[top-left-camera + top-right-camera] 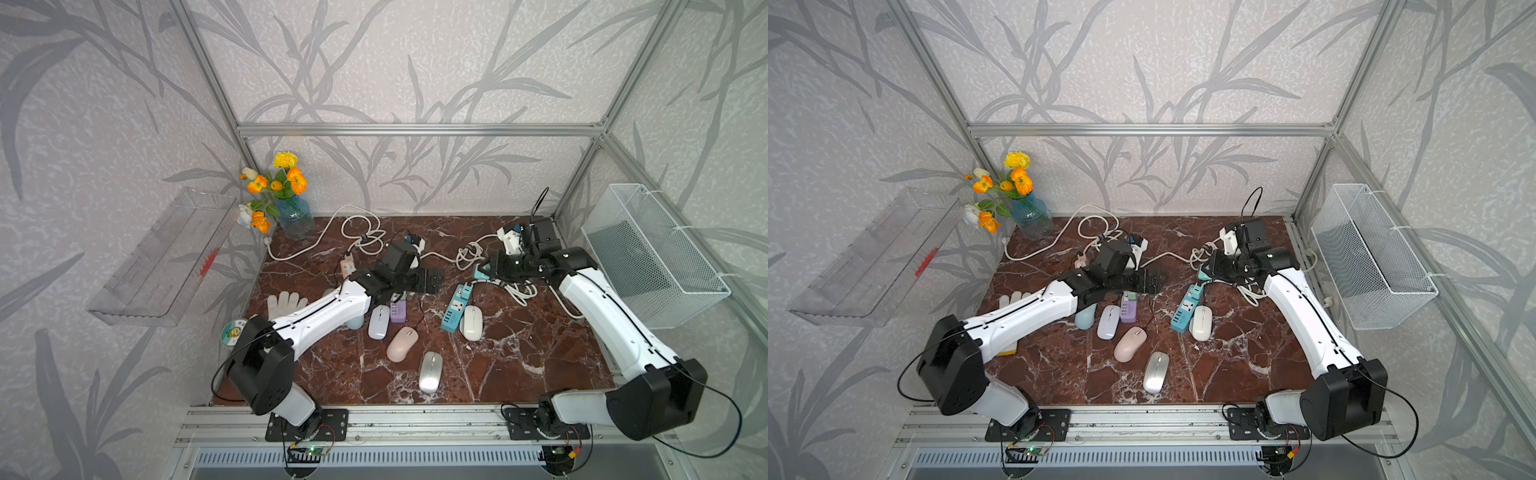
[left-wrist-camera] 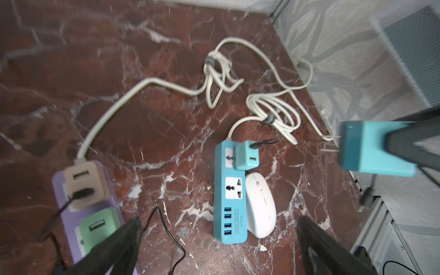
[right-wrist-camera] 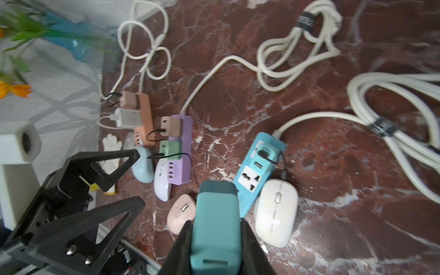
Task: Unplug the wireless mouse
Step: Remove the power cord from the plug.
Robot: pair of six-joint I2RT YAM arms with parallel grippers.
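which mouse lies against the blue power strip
The white mouse, alongside the blue power strip. The lilac mouse sits by the purple strip; pink mouse and silver mouse lie apart.

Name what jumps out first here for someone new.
The right gripper holds a teal charger in the air, near the blue power strip. The left gripper hangs open by the purple power strip mid-table. Orange flowers brighten the far left corner.

1. Left arm (image 1: pixel 320 311) reaches toward the blue power strip (image 1: pixel 456 311); left gripper (image 1: pixel 436 281) hangs near it, jaws spread wide, empty.
2. Right gripper (image 1: pixel 487 267) hovers above the strip's far end; jaws clamped on a teal charger (image 3: pixel 215 214).
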